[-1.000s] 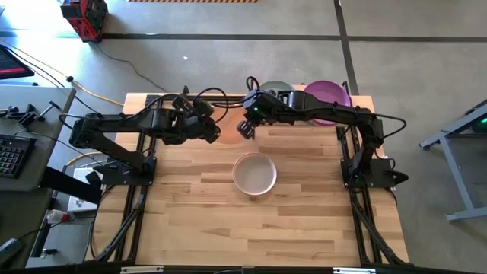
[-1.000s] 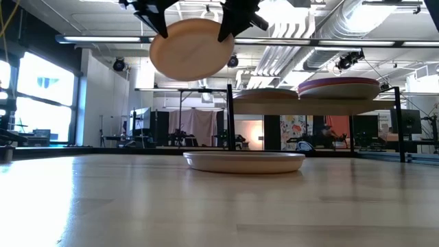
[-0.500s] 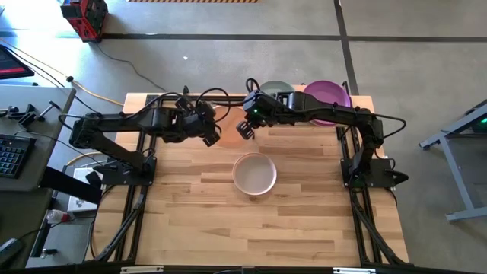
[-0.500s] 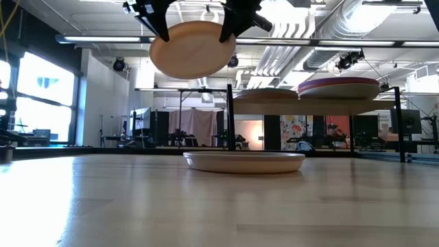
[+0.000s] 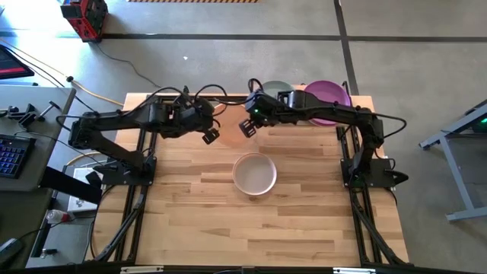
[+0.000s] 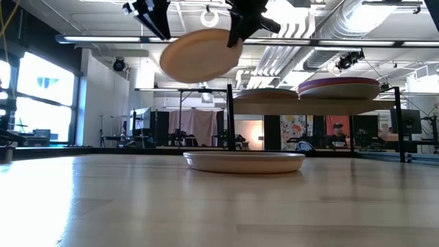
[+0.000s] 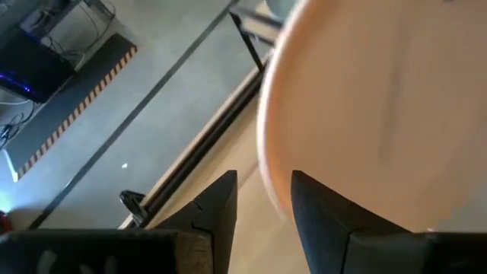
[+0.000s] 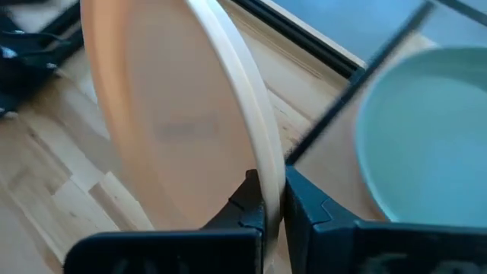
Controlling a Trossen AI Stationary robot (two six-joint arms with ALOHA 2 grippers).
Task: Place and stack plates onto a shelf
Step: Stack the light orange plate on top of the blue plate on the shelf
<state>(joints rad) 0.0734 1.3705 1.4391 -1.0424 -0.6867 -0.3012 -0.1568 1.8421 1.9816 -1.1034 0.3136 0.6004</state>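
A pale peach plate (image 6: 201,55) hangs high above the table's far middle, with my right gripper (image 6: 240,27) shut on it. My left gripper (image 6: 154,17) stands open just left of the plate. In the left wrist view the plate's rim (image 7: 265,156) shows ahead of the gap between its fingers, apart from them. A cream plate (image 5: 254,173) lies flat on the table's middle. The shelf (image 6: 309,104) at the far edge carries a green plate (image 5: 275,90) and a purple plate (image 5: 327,95). My right gripper pinches the peach plate's rim (image 8: 266,171) between its two fingers, on the side of the plate toward the shelf. The fingers slant down from the table's right. The plate is lifted clear and tilted, reaching out from the fingers toward the left arm.
The shelf's black post (image 6: 230,120) stands just right of the held plate, with the green plate (image 8: 426,137) close behind the right gripper. Bare wooden tabletop (image 5: 251,228) stretches across the near half.
My left gripper has opened and let go of the peach plate's left rim. The plate, now held by the right gripper alone, has shifted a little to the right and tipped closer to level.
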